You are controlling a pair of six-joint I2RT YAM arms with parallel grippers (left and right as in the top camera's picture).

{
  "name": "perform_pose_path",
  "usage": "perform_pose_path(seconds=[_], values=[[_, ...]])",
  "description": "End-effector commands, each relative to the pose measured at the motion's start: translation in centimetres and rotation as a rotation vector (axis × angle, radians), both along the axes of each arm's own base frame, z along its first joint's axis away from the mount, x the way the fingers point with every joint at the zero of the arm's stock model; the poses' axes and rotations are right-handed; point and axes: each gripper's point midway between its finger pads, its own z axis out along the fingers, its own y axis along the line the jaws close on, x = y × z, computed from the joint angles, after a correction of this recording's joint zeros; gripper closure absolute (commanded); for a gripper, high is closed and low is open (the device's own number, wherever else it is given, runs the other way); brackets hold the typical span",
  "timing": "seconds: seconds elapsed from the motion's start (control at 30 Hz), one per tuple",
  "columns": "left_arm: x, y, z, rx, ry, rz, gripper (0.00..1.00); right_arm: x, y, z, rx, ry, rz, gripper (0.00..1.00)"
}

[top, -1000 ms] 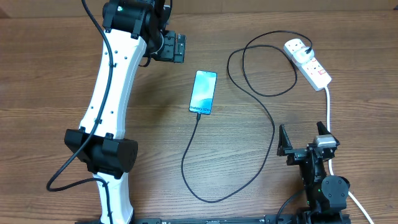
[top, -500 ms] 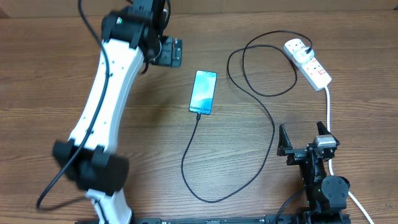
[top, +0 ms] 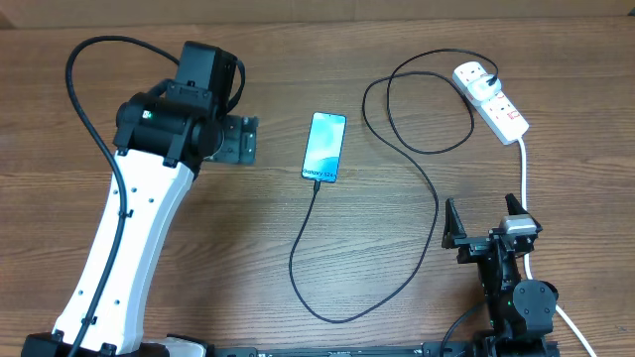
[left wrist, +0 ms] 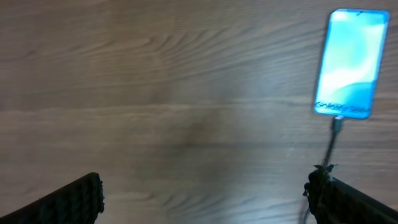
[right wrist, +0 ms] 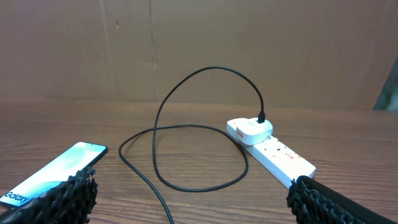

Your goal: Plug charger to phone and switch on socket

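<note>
Even soft light, left wrist view blurry

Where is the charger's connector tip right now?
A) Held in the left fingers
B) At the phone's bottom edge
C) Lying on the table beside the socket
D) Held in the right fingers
B: in the overhead and left wrist views, the charger runs up to the phone and its tip meets the phone's bottom edge.
</note>
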Motion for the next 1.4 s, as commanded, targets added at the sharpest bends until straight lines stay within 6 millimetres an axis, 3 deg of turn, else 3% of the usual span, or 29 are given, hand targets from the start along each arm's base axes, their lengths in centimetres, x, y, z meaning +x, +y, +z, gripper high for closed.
perform_pose_path(seconds=[0.0, 0.13, 0.33, 0.5, 0.87, 0.97, 1.37], values=[[-0.3, 1.2, -0.4, 0.042, 0.016, 0.011, 0.0, 0.0, 0.0, -0.1, -0.007, -0.006, -0.002, 0.0], [0.3, 0.6, -1.0, -0.028, -0.036, -0.013, 0.01, 0.0, 0.0, -0.1, -0.007, -0.006, -0.002, 0.0], [1.7, -2.0, -2.7, -0.205, -0.22, -0.218, 0.0, 0.0, 0.0, -0.1, -0.007, -0.006, -0.002, 0.0], [0.0, -0.6, -3.8, -0.276, -0.277, -0.218, 0.0, 0.0, 0.0, -0.1, -0.007, -0.006, -0.002, 0.0], [-5.7, 0.6, 0.3, -0.255, -0.381, -0.231, 0.0, 0.0, 0.0, -0.1, -0.007, -0.006, -0.002, 0.0], [-6.7, 0.5, 0.4, -0.24, -0.375, -0.265, 0.0, 0.0, 0.0, -0.1, -0.007, -0.006, -0.002, 0.0], [-6.7, -2.3, 0.9, -0.331, -0.47, -0.423, 0.0, 0.0, 0.0, -0.1, -0.007, -0.006, -0.002, 0.0]])
